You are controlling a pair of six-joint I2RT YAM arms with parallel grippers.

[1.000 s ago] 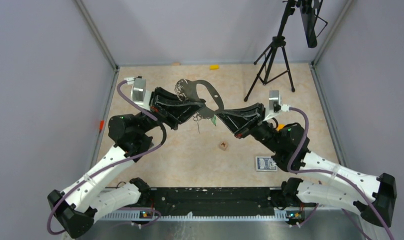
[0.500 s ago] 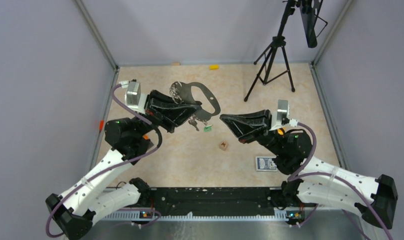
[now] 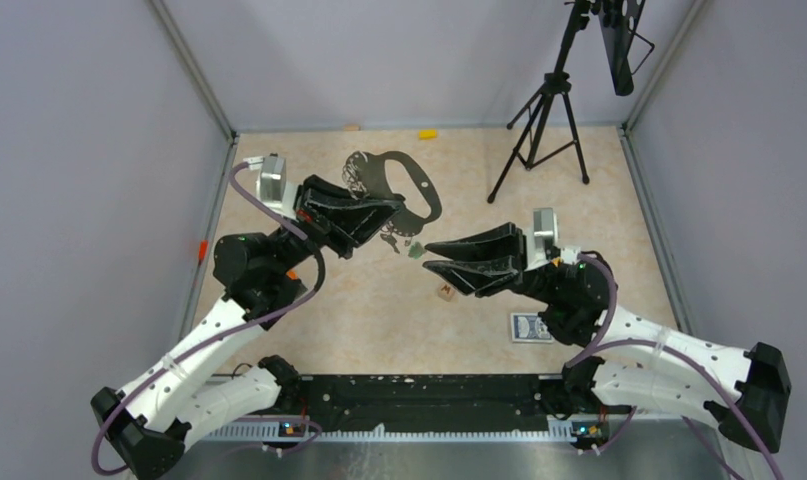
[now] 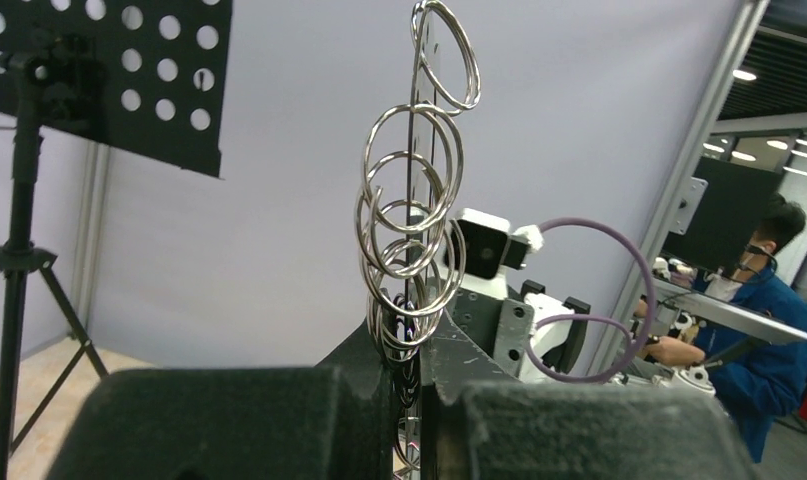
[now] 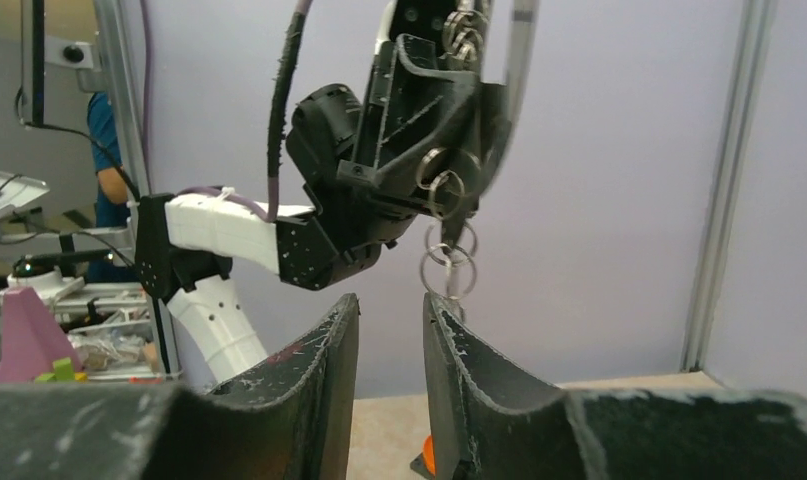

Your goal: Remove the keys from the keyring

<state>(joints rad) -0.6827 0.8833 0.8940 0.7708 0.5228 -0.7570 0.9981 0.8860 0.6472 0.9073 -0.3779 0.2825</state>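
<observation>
**Keyring up in the air, keys dangling**

Here we go: the left fingers (image 3: pixel 374 213) are pressed tight on the keyring (image 3: pixel 389 165). They pinch the flat grey loop by its near edge and hold it up off the tabletop (image 3: pixel 359 320). In the left wrist view the keyring shows edge-on, standing upright out of that grip. A stack of silvery split rings (image 4: pixel 409 215) is strung along it.

And there are the keys (image 3: pixel 389 238), hanging just under the keyring's near edge, not yet off it. The dark ones are bunched together, and the green key (image 3: pixel 416 251) sits at the near-right end of the bunch.

Over to the right fingers (image 3: pixel 459 245): spread apart, nothing between them. Their tips point in from the keyring's near-right side, just beside the green key. Touching it or not? Cannot tell from above. In the right wrist view, small rings dangle from the keyring above and beyond the gap between those fingers.

Around the keyring, a brown cube (image 3: pixel 446 291) lies on the tabletop nearer the arms, close under the right fingers. A card deck (image 3: pixel 531 327) lies nearer again and off to the right. A black tripod (image 3: pixel 544 120) stands well to the keyring's right. A yellow bit (image 3: pixel 428 133) lies beyond the keyring at the far edge.
</observation>
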